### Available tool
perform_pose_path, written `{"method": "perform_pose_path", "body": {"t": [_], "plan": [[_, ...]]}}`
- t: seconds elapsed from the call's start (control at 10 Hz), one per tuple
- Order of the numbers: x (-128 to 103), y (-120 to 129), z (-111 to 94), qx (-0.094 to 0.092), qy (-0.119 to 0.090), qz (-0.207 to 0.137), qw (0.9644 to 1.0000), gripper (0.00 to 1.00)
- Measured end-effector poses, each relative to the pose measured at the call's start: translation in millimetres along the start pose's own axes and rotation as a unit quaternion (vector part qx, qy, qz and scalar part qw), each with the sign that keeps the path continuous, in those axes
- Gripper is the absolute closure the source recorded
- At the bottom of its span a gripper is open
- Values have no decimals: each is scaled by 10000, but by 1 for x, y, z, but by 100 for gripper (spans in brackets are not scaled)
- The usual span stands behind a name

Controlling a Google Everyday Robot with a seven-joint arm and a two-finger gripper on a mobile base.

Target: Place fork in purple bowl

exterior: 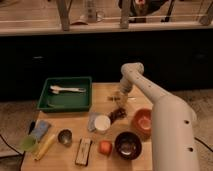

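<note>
- Wooden table (pixel 102 95) carrying green tray (pixel 64 108), rear L.
- Purple bowl (pixel 119 146), orange bowl (pixel 135 120) sitting front R; metal cup (pixel 64 136) front L.
- Gripper (pixel 120 97) hanging over rear ctr.

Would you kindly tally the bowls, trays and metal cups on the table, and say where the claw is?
Bowls: 2, orange bowl and purple bowl
Trays: 1, green tray
Metal cups: 1
Total: 4
Claw: at the table far side, right of the green tray.
</note>
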Motion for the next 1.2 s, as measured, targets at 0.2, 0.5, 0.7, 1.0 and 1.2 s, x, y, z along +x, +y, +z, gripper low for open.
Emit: {"method": "perform_pose_path", "body": {"t": [0.2,0.5,0.7,1.0,1.2], "plan": [[4,1,7,-74,-12,31,10000,29],[4,2,9,-118,-18,33,9999,59],[3,0,2,-91,-36,35,9999,81],[3,2,-2,-138,5,5,9999,100],[3,5,-1,-180,0,9,9998,100]]}}
